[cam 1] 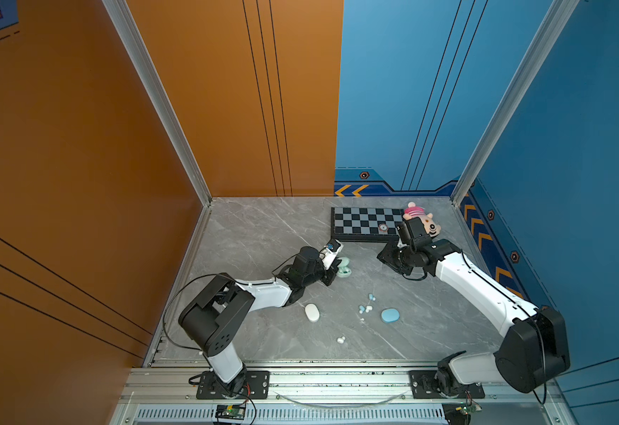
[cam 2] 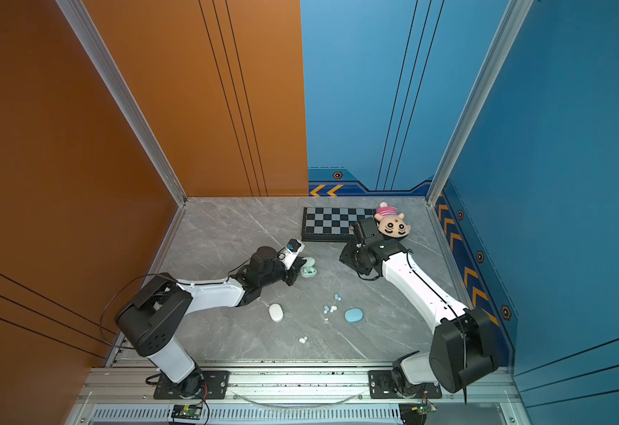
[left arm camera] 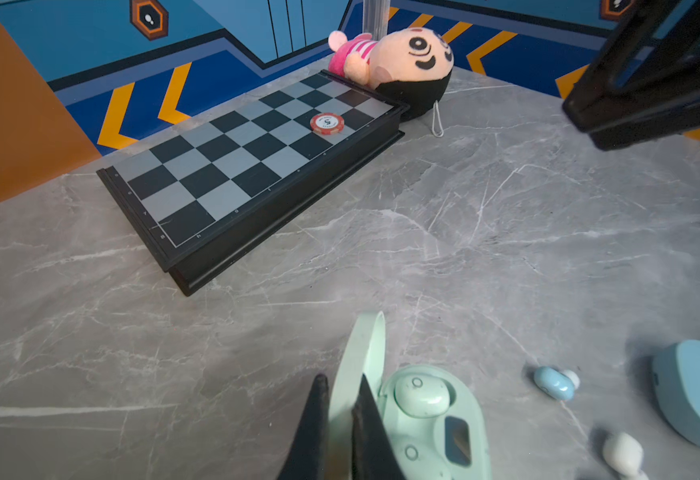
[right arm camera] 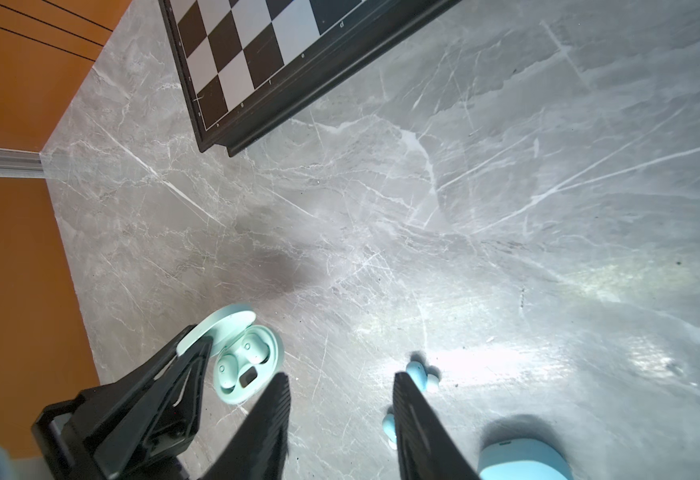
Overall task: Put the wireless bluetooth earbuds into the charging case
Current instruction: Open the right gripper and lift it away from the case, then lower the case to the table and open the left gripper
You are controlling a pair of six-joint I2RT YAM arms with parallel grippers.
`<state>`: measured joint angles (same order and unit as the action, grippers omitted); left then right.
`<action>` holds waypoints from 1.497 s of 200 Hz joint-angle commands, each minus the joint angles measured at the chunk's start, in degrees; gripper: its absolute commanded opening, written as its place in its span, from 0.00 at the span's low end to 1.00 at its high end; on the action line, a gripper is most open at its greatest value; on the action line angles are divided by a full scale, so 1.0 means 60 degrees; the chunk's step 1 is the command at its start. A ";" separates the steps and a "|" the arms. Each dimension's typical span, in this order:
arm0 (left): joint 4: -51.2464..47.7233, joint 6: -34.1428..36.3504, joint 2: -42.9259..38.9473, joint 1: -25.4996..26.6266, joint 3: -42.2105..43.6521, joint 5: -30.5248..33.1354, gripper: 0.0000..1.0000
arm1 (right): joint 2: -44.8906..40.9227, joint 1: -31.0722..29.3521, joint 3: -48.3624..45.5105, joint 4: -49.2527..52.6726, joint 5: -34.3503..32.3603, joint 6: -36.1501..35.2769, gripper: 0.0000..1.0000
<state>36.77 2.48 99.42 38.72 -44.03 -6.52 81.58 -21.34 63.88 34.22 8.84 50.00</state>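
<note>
mint case (left arm camera: pixel 435 415), blue case (left arm camera: pixel 697 395), black-grey checkered board (left arm camera: pixel 236 162)

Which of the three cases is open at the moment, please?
The mint case, its lid raised and pinched by the left end effector; the white case and blue case lie shut.

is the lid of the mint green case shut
No, in the left wrist view the mint green case stands open, its lid raised and pinched by the left claw.
</note>
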 commanded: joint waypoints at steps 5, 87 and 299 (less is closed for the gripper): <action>0.1279 -0.0534 0.0608 0.0098 -0.0134 0.1101 0.00 | 0.0328 0.0093 -0.0036 -0.0413 0.0033 0.0178 0.44; 0.1760 -0.0651 0.1663 0.0241 -0.0366 0.2314 0.05 | 0.0612 0.0232 0.0061 -0.0561 0.0345 0.0149 0.45; -0.2143 -0.1919 -0.4706 -0.0684 0.1007 -0.2366 0.98 | 0.0531 -0.0121 0.0857 0.0003 0.0961 -0.0448 1.00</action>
<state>36.56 -4.08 76.84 36.97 -38.70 -10.24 82.52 -20.53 66.96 32.25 13.76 46.85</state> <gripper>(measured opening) 0.981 0.933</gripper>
